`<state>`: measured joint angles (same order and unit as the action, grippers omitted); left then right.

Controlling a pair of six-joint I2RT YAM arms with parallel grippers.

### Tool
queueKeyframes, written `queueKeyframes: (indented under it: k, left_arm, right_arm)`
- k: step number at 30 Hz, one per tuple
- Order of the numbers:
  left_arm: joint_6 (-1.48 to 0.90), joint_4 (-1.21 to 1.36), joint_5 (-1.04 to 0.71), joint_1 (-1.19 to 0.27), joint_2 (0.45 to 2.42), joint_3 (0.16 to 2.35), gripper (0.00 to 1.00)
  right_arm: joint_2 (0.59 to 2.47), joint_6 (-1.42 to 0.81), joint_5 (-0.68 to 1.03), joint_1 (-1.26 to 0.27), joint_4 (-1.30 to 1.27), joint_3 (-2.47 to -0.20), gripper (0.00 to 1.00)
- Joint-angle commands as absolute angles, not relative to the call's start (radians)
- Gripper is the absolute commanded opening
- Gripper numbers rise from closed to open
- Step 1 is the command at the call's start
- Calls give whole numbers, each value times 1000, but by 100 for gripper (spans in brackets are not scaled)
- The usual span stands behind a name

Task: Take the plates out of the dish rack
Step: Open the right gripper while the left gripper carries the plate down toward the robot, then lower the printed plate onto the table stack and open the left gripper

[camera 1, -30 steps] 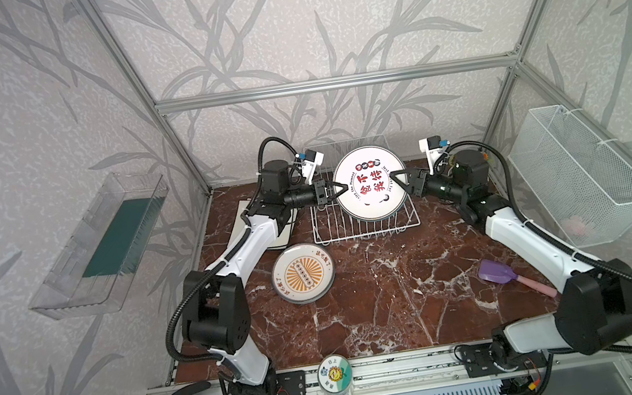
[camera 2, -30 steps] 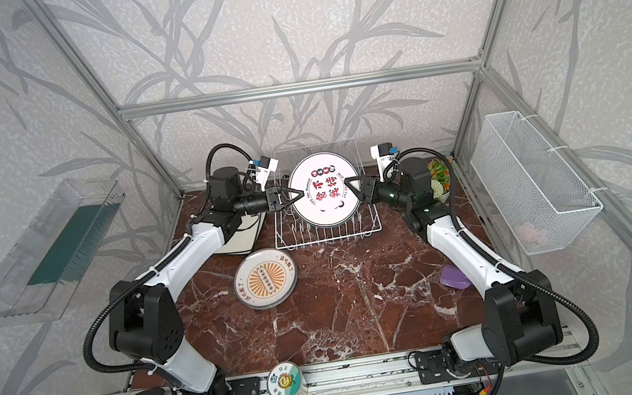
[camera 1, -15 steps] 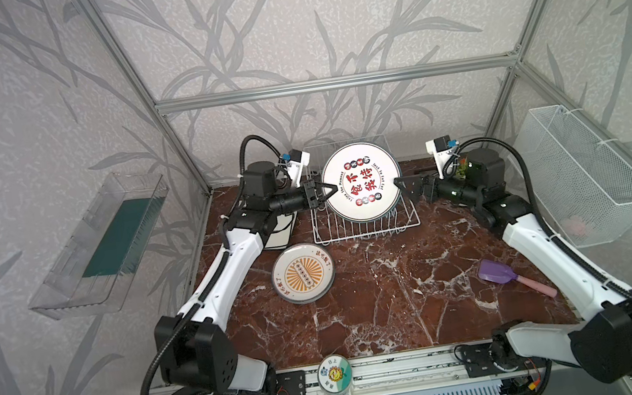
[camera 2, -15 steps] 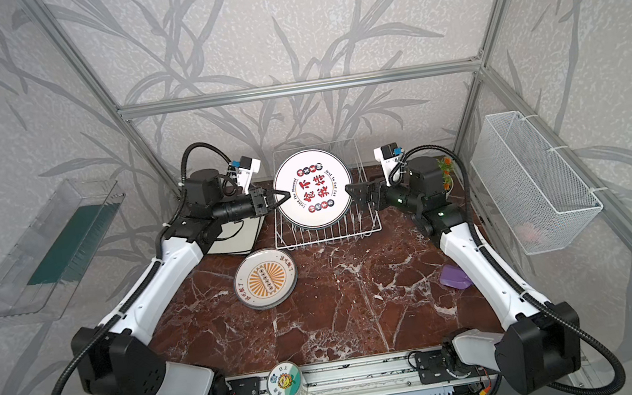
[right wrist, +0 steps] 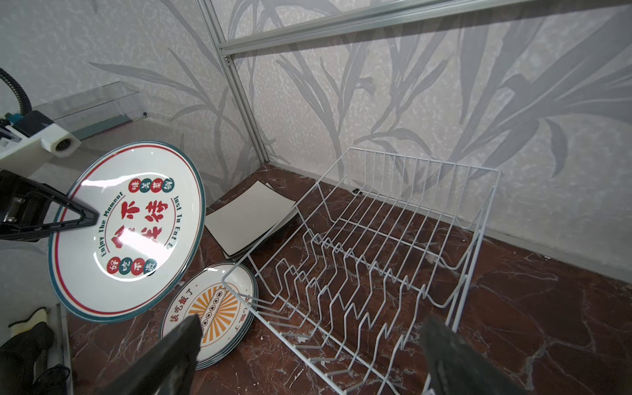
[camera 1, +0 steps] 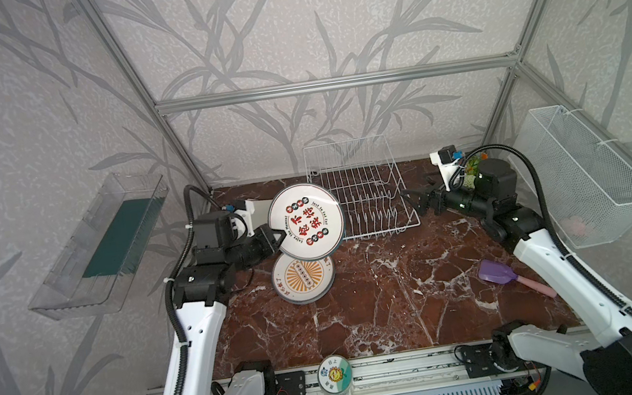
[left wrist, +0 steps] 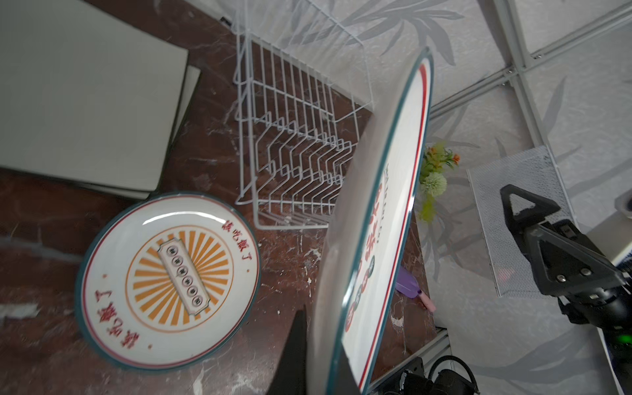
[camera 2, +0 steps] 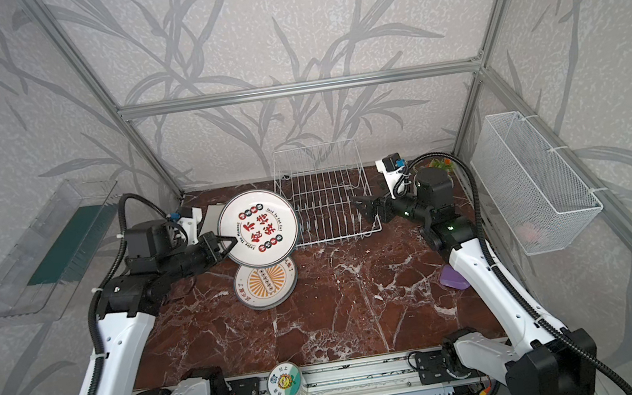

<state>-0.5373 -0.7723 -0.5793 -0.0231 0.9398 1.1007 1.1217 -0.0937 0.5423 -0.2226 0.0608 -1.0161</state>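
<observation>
The dish rack sits at the back of the surface, and every plate in sight is outside it. A white mesh basket hangs on the right wall with something pink at the bottom, too faint to make out. A clear tray on the left wall holds a dark green strip.

The left end effector is clenched on the left rim of the red-black plate, one finger lying across its printed face. It holds the plate in the air left of the rack's front corner. The plate is steeply tilted, with its face turned up and towards the right arm. In the left wrist view it appears almost edge-on.

Below it, the orange plate lies flat and face up on the surface, just beside the rack. The left wrist view shows a gap between the two plates.

Square plates are stacked flat left of the rack, behind the held plate.

The right end effector is by the rack's right side with its jaws spread wide, holding nothing and pointing towards the rack. A purple scoop lies near that arm.
</observation>
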Motion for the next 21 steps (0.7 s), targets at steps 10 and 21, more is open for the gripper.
queueKeyframes:
  k: [10,21]
  left_arm:
    - [-617,-876,-581,121,836,826,0]
    - [-691,-652,-637,157,900,632,0]
  right_arm:
    - [1049,6,532,-276,69,-954,99]
    - [1055,8,500,-300,80,-971,99]
